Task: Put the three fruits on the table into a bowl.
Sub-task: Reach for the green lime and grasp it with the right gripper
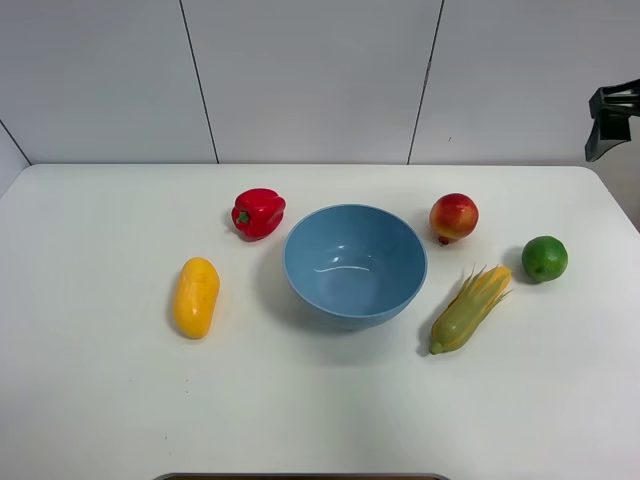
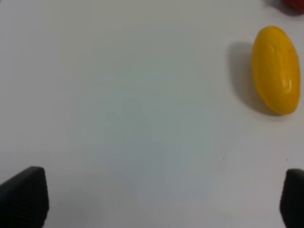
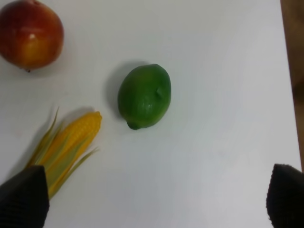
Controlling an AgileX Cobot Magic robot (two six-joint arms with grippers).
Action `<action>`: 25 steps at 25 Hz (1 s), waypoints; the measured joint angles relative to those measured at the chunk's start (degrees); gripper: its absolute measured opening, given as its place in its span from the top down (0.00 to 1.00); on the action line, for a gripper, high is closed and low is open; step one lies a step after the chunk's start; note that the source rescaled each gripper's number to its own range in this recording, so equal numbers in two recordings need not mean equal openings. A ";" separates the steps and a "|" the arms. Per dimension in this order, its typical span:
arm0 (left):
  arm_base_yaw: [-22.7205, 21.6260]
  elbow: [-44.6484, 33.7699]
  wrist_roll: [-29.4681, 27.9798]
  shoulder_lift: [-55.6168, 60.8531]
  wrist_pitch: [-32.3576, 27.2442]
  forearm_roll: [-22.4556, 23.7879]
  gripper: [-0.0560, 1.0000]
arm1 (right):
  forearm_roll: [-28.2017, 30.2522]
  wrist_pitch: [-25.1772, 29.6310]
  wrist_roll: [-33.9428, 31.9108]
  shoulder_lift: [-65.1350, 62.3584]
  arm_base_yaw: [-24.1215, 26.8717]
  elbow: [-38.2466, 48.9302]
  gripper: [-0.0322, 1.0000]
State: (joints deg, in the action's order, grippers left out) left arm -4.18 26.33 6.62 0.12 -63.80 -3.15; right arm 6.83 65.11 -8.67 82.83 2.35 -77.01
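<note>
- White table (image 1: 110, 400): light-blue bowl (image 1: 352, 262) sits mid-surface.
- Mango (image 1: 196, 297) lies left of the bowl; apple (image 1: 454, 217) and lime (image 1: 545, 258) lie to its right, all on the tabletop.
- Your left gripper (image 2: 159, 199): jaws spread, holding nothing.
- Your right gripper (image 3: 154, 197): jaws spread, empty, looking down on the lime and corn cob (image 3: 66, 145).

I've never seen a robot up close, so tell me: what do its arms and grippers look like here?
Little shows. The left gripper and right gripper each end in two matte black, finely ribbed fingers. The high view shows only a black angular piece at its edge, probably of the right arm. No cables or markings are visible.
</note>
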 joint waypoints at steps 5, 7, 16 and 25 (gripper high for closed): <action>0.00 0.00 0.00 0.00 0.00 0.00 0.00 | -2.43 -1.23 0.49 7.25 2.80 -0.41 0.11; 0.00 0.00 0.00 0.00 0.00 0.00 0.00 | -4.56 -1.28 1.51 10.20 3.88 -0.41 0.11; 0.00 0.00 0.00 0.00 0.00 0.00 0.00 | -11.74 -3.24 6.14 19.47 10.09 -0.44 0.11; 0.00 0.00 -0.06 0.00 0.00 0.00 0.00 | -14.55 -6.19 9.83 27.10 10.67 -0.55 0.08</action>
State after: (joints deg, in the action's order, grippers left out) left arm -4.18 26.33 6.56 0.12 -63.80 -3.15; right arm -7.73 58.92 1.15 109.92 13.02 -77.56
